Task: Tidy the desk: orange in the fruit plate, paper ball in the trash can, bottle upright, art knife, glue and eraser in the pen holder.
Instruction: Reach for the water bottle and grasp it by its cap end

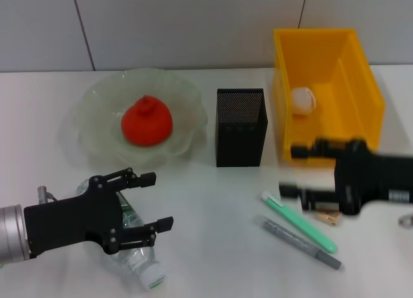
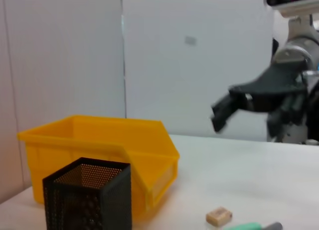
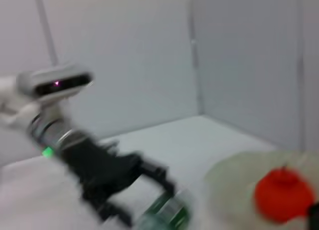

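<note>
The orange [image 1: 147, 121] sits in the glass fruit plate [image 1: 97, 104]. A paper ball [image 1: 303, 99] lies inside the yellow bin [image 1: 361, 85]. The clear bottle [image 1: 137, 254] lies on its side at the front left, and my left gripper [image 1: 161, 200] is open over it, both fingertips reaching past it to the right. My right gripper [image 1: 290, 170] is open, hovering in front of the bin, high above the tan eraser [image 1: 328, 217]. A green art knife [image 1: 298, 222] and a grey glue pen [image 1: 300, 242] lie side by side below it. The black mesh pen holder [image 1: 240, 127] stands mid-table.
The left wrist view looks across the table at the pen holder [image 2: 87, 200], the yellow bin [image 2: 99, 150], the eraser [image 2: 218, 216] and the far right gripper [image 2: 224, 113]. The right wrist view shows the orange [image 3: 284, 194] and the bottle [image 3: 167, 215].
</note>
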You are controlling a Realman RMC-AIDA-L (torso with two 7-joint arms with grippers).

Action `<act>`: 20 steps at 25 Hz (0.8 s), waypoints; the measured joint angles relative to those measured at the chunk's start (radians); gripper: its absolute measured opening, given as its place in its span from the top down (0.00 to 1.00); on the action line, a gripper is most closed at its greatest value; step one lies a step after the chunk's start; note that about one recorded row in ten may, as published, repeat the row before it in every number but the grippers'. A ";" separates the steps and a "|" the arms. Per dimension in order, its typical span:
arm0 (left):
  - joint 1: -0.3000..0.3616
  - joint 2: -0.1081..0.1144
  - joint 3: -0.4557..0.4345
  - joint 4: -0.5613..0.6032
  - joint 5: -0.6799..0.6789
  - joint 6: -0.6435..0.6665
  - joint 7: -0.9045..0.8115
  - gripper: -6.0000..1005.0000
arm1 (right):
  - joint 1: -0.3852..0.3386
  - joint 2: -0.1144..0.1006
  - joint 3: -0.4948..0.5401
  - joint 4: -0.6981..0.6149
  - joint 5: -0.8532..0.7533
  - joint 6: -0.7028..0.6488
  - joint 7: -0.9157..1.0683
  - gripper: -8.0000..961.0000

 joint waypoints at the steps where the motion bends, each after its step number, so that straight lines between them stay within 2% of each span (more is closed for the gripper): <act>1: 0.000 0.001 0.000 0.016 0.014 0.007 -0.009 0.19 | -0.003 -0.001 0.003 -0.041 -0.001 -0.022 -0.034 0.23; 2: -0.001 0.003 0.000 0.034 0.027 0.016 -0.020 0.19 | -0.009 -0.002 0.008 -0.114 -0.001 -0.050 -0.106 0.23; 6: -0.001 0.006 0.000 0.183 0.129 0.089 -0.080 0.19 | -0.013 -0.003 0.009 -0.193 -0.001 -0.068 -0.164 0.23; 10: -0.015 -0.006 0.014 0.349 0.251 0.150 -0.142 0.19 | -0.015 -0.004 0.009 -0.237 0.003 -0.073 -0.169 0.23; 12: -0.032 -0.008 0.086 0.464 0.320 0.161 -0.186 0.19 | -0.017 -0.004 0.011 -0.260 0.004 -0.074 -0.170 0.23; 17: -0.070 -0.010 0.218 0.611 0.421 0.151 -0.227 0.19 | -0.017 -0.003 0.032 -0.289 0.004 -0.076 -0.171 0.23; 20: -0.092 -0.010 0.238 0.631 0.445 0.153 -0.229 0.19 | -0.016 -0.003 0.042 -0.302 0.007 -0.082 -0.173 0.23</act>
